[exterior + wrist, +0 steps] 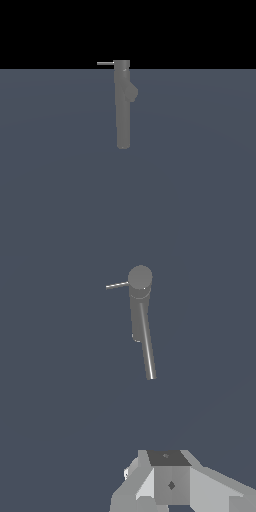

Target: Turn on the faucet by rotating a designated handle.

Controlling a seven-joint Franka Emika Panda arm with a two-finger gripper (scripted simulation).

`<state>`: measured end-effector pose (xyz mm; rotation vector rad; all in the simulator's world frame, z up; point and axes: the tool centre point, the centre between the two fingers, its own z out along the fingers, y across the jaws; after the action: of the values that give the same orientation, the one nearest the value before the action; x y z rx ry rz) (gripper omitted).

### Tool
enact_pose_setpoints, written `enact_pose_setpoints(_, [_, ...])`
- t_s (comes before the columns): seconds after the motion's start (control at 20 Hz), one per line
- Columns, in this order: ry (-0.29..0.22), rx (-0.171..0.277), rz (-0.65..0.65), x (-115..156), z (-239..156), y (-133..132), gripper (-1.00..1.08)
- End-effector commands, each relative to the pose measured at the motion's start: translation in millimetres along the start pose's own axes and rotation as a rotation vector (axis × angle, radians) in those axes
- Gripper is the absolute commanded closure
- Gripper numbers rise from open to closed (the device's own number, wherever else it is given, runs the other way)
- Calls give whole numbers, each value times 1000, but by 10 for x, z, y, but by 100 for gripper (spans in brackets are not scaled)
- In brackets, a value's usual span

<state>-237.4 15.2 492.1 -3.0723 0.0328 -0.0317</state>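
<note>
The pincer (167, 481) is showing only as a white boxy body in the wrist view, its fingertips out of frame, so whether it is standing wide or narrow I cannot tell; it is holding nothing visible. It is hanging well apart from the faucet (123, 107), which is standing upright on the bench (200, 190). In the exterior view the handle (105, 63) is projecting from the cap toward nine o'clock, while the stub spout (133, 93) is pointing toward four o'clock. By my judgement the approach step is just beginning. The next move is calling for closing the gap, then pushing the thin rod sideways around the column.
</note>
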Motion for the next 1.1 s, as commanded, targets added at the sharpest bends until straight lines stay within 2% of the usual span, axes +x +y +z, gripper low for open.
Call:
enact_pose_setpoints(0.0, [0, 0, 0, 0, 0, 0, 108])
enact_pose_setpoints(0.25, [0, -1, -3, 57, 41, -7, 108])
enact_pose_setpoints(0.5, [-2, -5, -11, 223, 159, -28, 108])
enact_pose_setpoints(1.05, [-8, -20, -45, 913, 652, -125, 108])
